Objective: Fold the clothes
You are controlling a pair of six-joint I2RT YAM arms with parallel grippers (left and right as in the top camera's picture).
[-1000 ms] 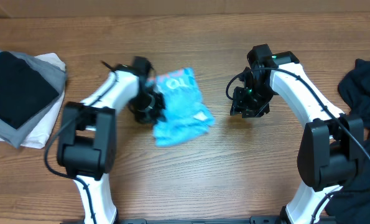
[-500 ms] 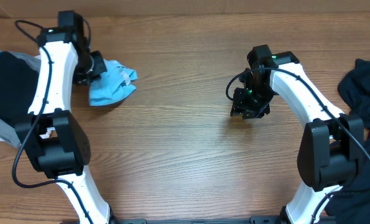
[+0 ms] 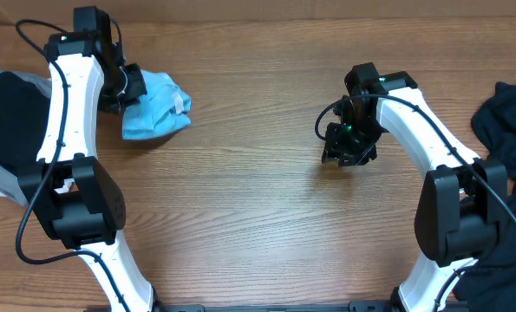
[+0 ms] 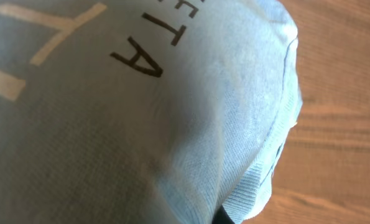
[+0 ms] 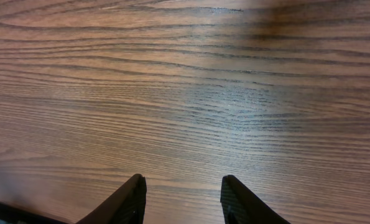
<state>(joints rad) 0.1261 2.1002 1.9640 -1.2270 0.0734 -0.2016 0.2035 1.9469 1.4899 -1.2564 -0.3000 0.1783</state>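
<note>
The left claw (image 3: 128,87), clamped on the bunched blue shirt (image 3: 159,111), has carried it from mid-bench (image 3: 258,217) to the far left, just beside the folded stack (image 3: 2,113). It looks bound for the open table. The right claw (image 5: 181,186) hangs half open and empty.

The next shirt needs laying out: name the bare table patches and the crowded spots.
The table is bare between the blue shirt and the right gripper, and across the near middle. Crowded: folded stack at left edge, black pile at right.

Matt, ribbed-knit cloth T-shirt (image 3: 158,108); smooth, grained wooden table (image 3: 258,217), faintly glossy.
</note>
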